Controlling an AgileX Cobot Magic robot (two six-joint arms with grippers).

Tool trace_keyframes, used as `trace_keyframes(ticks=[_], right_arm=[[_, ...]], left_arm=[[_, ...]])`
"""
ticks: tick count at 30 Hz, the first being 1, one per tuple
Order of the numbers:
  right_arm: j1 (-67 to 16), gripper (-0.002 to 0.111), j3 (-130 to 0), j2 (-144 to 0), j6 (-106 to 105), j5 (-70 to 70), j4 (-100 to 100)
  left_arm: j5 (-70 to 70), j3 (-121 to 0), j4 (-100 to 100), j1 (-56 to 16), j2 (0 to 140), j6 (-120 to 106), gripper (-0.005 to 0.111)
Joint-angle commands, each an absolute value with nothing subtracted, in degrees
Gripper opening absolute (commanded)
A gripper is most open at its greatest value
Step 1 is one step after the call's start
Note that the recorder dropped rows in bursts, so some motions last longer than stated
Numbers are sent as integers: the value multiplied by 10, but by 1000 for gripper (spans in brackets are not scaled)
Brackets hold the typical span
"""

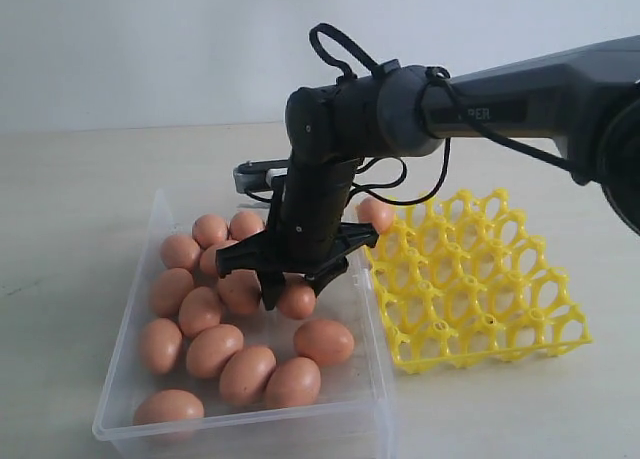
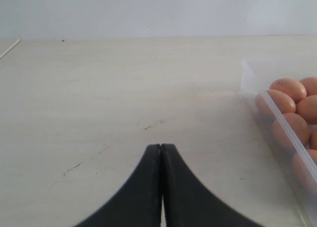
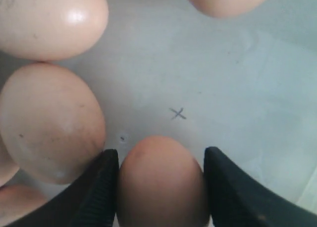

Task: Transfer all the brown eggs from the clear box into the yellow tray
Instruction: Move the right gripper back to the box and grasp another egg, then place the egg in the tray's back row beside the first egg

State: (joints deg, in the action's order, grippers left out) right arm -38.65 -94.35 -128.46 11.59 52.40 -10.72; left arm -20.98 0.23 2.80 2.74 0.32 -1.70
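Several brown eggs (image 1: pixel 215 349) lie in the clear box (image 1: pixel 122 329) on the left. One more egg (image 1: pixel 376 213) sits in the far left corner of the yellow tray (image 1: pixel 520 324), which stands right of the box. My right gripper (image 1: pixel 293 294) reaches down into the box. Its black fingers (image 3: pixel 106 182) press on both sides of one brown egg (image 3: pixel 161 182) resting on the box floor. Another egg (image 3: pixel 49 123) lies tight against one finger. My left gripper (image 2: pixel 161 147) is shut and empty over bare table, with the box wall (image 2: pixel 277 115) and eggs (image 2: pixel 288 88) off to its side.
The right arm (image 1: pixel 520 94) stretches in from the right, above the tray. A small x mark (image 3: pixel 177 113) shows on the box floor ahead of the held egg. Pale tabletop (image 1: pixel 80 199) surrounds box and tray.
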Motion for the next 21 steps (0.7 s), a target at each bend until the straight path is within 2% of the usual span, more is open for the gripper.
trace_keyframes(ticks=[1,4,8,10,14,21], right_arm=[[-380,0,-936,-1224,78,467,-96],[-359,0,-862,-1148,83,346,-48],[-287,0,-664,-1033,187,80,71],[-254,0,-606,-1018,212,-12,89],[-205,0,-537,-1031,211,-107,90],[-189,0,-529,-1079,207,-163,90]], left_arm=[[-203,0,30,22,0,-17,0],[-203,0,31,22,0,-17,0],[-203,0,31,22,0,-17,0],[-203,0,31,22,0,-17,0],[-203,0,31,22,0,-17,0],[-203,0,31,22,0,-17,0]])
